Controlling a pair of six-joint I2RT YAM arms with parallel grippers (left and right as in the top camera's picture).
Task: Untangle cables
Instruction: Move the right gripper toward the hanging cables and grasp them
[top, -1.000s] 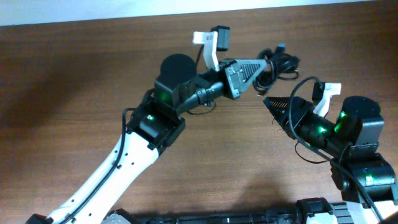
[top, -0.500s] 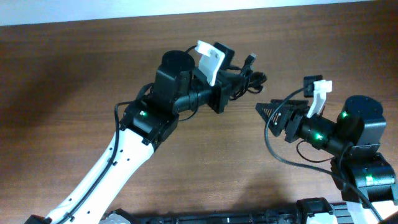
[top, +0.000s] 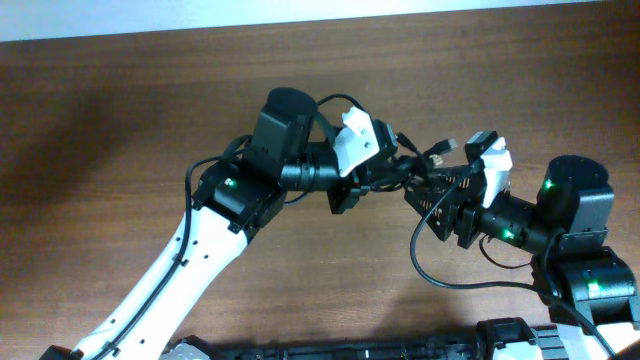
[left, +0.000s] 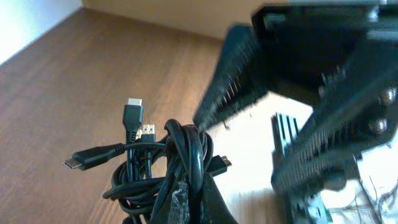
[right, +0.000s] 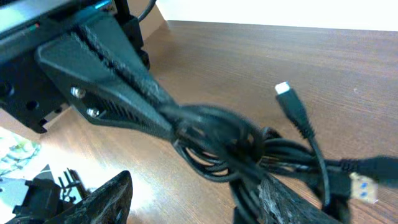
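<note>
Brown wooden table (top: 100, 120) spans the scene. Left gripper (top: 386, 172) is clamped fully on the cables (left: 183, 155), a black knotted bunch held above the wood. Right gripper (top: 418, 190) stands partly open, gripping nothing, with the knot touching one finger. Small plug ends (left: 133, 118) stick out.

Left arm (top: 190, 270): long white link, black joint housings, green status light (top: 228, 184). Right arm (top: 570, 215): black housings, green lights, thick black wire (top: 417, 255) looping beneath. White camera bracket (top: 355, 140) at each wrist. Fingers (right: 106, 56) black, triangular, ribbed; silver screws (right: 76, 92).
</note>
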